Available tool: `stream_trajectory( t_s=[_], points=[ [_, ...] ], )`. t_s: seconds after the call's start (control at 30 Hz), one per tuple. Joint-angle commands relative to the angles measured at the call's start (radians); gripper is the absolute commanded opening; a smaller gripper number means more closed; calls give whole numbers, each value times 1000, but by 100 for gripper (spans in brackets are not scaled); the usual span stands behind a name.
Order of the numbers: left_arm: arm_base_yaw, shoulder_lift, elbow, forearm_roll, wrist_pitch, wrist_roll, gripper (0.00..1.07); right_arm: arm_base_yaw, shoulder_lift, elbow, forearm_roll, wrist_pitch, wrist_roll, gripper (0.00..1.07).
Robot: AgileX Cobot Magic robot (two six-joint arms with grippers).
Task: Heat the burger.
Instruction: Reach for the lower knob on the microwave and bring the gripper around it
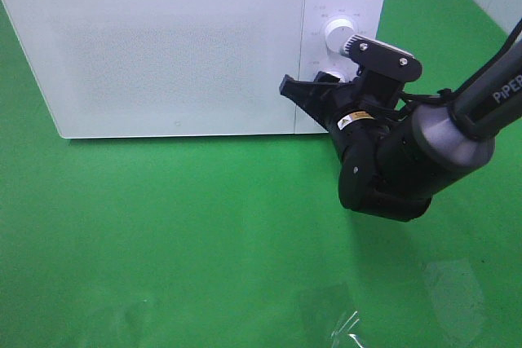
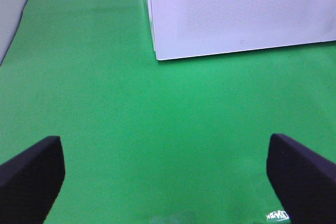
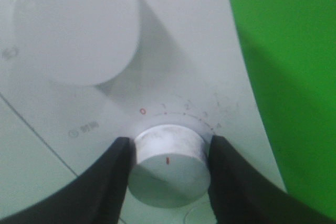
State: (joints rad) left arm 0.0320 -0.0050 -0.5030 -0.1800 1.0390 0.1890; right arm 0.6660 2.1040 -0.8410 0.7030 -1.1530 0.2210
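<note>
Our left gripper [image 2: 167,176] hangs high over the green desk [image 1: 204,234] with its two dark fingers [image 2: 31,174] spread wide and nothing between them; ahead of it we see a front corner of the microwave [image 1: 179,46]. Further on, our right gripper [image 3: 169,153] has its jaws narrowed around the lower knob [image 3: 168,166], one finger pressing on each side of it. This knob is white with a small red mark on its face, and a printed scale that begins with a red 0 curves just beside it on the control panel [image 3: 184,61]. Beyond it on the same panel sits the upper knob [image 3: 73,24], larger in the wrist view and touched by nothing. The microwave stands toward the far edge of the desk, and its white door [image 1: 163,55] is closed. Where the burger is we cannot tell, because no view shows it.
</note>
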Motion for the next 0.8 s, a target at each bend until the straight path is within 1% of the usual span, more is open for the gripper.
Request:
stream_trajectory(
  t_s=[0.03,0.07,0.1,0.13,0.17,0.2,0.23,0.27,0.3,0.33,0.37,0.4,0.43,0.5,0.53,0.63,0.8],
  points=[
    [3,-23,5,-2,-5,-5,103,4,-8,-33,-212,-28,358,0],
    [3,-23,5,-2,-5,-5,103,4,-8,-33,-228,-30,412,0],
    [3,-23,5,-2,-5,-5,103,4,-8,-33,-228,-30,412,0],
    [3,-23,5,-2,-5,-5,103,4,-8,-33,-254,-35,556,0],
    [3,-23,5,-2,-5,-5,103,4,-8,-33,-254,-35,556,0],
    [3,-23,5,-2,-5,-5,103,4,-8,-33,-267,-47,716,0],
    [3,-23,5,-2,-5,-5,103,4,-8,-33,-268,-52,779,0],
    [3,-23,5,-2,-5,-5,103,4,-8,-33,-268,-52,779,0],
    [3,-23,5,-2,-5,-5,103,4,-8,-33,-272,-55,925,0],
    [3,-23,5,-2,-5,-5,103,4,-8,-33,-272,-55,925,0],
    [3,-23,5,-2,-5,-5,103,4,-8,-33,-273,-55,1034,0],
    [3,-23,5,-2,-5,-5,103,4,-8,-33,-273,-55,1034,0],
    [3,-23,5,-2,-5,-5,103,4,-8,-33,-278,-55,1132,0],
    [3,-23,5,-2,-5,-5,103,4,-8,-33,-284,-55,1170,0],
    [3,-23,5,-2,-5,-5,103,4,-8,-33,-299,-55,1256,0],
    [3,-23,5,-2,-5,-5,103,4,-8,-33,-309,-55,1298,0],
    [3,-23,5,-2,-5,-5,103,4,-8,-33,-309,-60,1295,0]
  ],
)
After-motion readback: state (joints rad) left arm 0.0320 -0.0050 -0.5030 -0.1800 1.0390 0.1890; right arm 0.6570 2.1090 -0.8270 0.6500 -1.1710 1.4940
